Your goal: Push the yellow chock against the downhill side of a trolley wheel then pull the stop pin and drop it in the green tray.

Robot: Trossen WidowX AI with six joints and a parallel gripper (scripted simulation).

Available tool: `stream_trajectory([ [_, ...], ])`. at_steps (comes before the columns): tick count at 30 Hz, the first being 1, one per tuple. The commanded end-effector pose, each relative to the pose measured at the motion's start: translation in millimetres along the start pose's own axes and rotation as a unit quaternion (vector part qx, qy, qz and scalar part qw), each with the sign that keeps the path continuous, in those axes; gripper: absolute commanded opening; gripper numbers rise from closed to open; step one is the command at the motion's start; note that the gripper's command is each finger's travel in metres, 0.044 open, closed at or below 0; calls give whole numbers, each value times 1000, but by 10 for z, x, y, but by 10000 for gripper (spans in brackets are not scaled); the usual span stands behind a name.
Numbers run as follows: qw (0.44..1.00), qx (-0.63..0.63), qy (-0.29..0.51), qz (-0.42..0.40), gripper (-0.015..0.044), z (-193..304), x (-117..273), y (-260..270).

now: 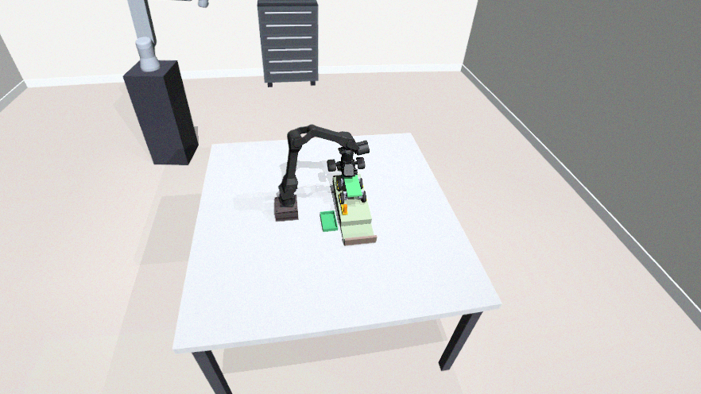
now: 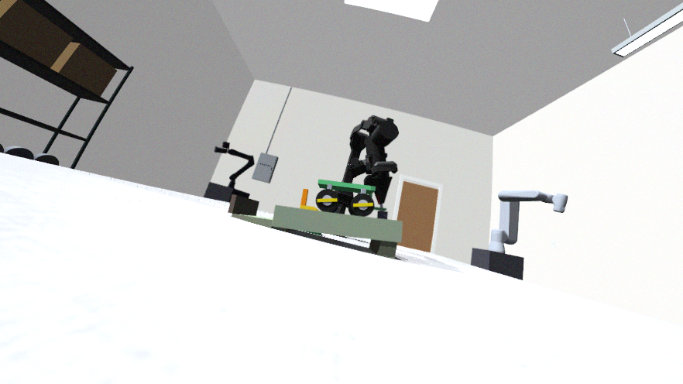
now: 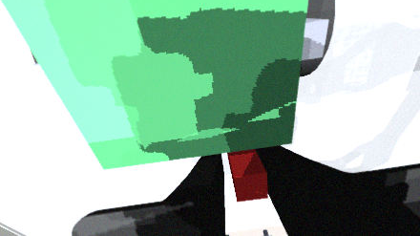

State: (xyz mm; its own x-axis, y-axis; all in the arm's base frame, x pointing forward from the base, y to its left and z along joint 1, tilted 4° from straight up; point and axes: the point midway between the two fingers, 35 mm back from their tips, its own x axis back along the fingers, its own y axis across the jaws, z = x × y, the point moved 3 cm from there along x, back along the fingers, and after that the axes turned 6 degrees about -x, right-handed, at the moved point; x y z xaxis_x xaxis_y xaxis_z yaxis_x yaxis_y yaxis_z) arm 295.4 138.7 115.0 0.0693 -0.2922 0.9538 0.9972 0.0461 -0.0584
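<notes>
The trolley point(image 1: 353, 187) point(image 2: 347, 186) point(image 3: 181, 77) stands on the ramp point(image 1: 356, 214) point(image 2: 337, 222). The yellow chock point(image 2: 308, 207) with its orange handle point(image 1: 344, 209) point(image 2: 304, 197) sits at the downhill wheel; it looks close against it, but I cannot tell if it touches. My gripper point(image 2: 381, 202) point(image 3: 244, 168) is lowered at the uphill end, its narrowed fingers on both sides of the red pin head point(image 3: 251, 185). A thin light strip shows between the left finger and the head; the right finger looks close beside it. The trolley deck hides the fingertips' far ends. The green tray point(image 1: 329, 229) is empty.
The trolley deck overhangs the fingertips closely. A brown end stop point(image 1: 360, 240) point(image 2: 243, 205) crosses the ramp's low end. The tray lies on the table point(image 1: 289, 286) between the arm's base point(image 1: 286, 210) and the ramp's lower part.
</notes>
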Motion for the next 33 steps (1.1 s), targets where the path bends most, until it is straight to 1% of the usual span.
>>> stream_trajectory([
  [1, 1000, 0, 0, 0, 58, 1, 5, 1],
  [6, 1000, 0, 0, 0, 25, 1, 5, 1],
  [7, 1000, 0, 0, 0, 0, 1, 7, 1],
  [33, 1000, -3, 2, 3, 0, 10, 199, -22],
])
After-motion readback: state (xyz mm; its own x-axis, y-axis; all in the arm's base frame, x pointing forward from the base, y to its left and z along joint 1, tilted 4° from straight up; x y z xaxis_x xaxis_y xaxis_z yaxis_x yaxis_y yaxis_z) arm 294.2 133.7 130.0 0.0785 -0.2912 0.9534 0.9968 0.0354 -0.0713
